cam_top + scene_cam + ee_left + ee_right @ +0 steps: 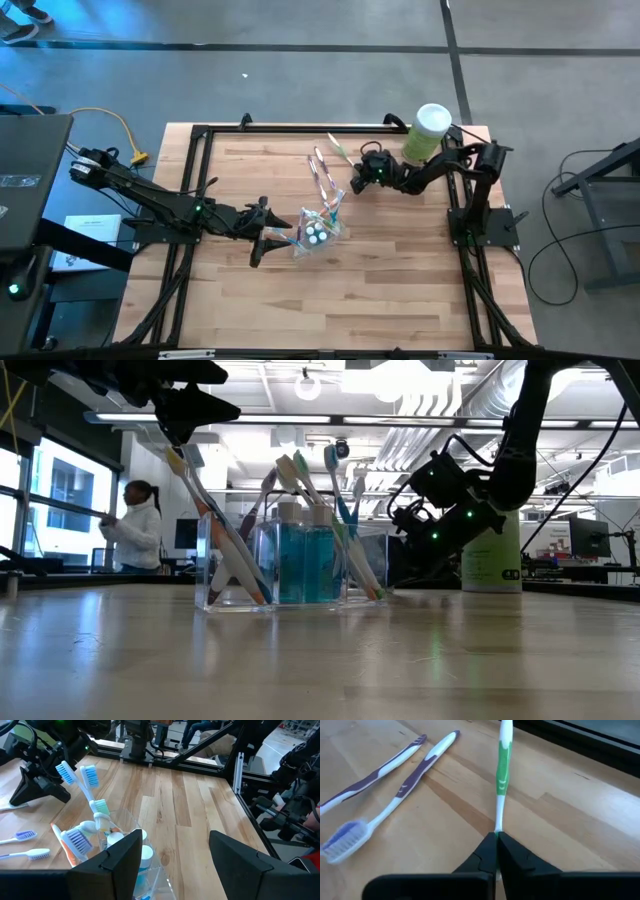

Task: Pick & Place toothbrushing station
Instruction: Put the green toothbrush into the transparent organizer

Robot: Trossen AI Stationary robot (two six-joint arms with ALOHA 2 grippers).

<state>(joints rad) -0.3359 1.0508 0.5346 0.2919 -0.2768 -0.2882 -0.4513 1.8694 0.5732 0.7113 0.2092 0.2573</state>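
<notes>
since pinched shut on green toothbrush (503, 765) neck, right gripper (497, 840) in line with its long axis, handle pointing away over far table (400, 290). clear cup (318, 232) beside part-open, empty left gripper (262, 238).

Left arm reaches in high from the left edge toward the middle of the bench, its hand (268, 238) with both fingers (120, 857) spread partway and nothing between them. Right arm is folded in from the far right corner, elbow bent, wrist tipped down at the bench. Its hand (497, 840) is pinched tight, fingertips meeting right on a thin green-and-white toothbrush (503, 767).
</notes>
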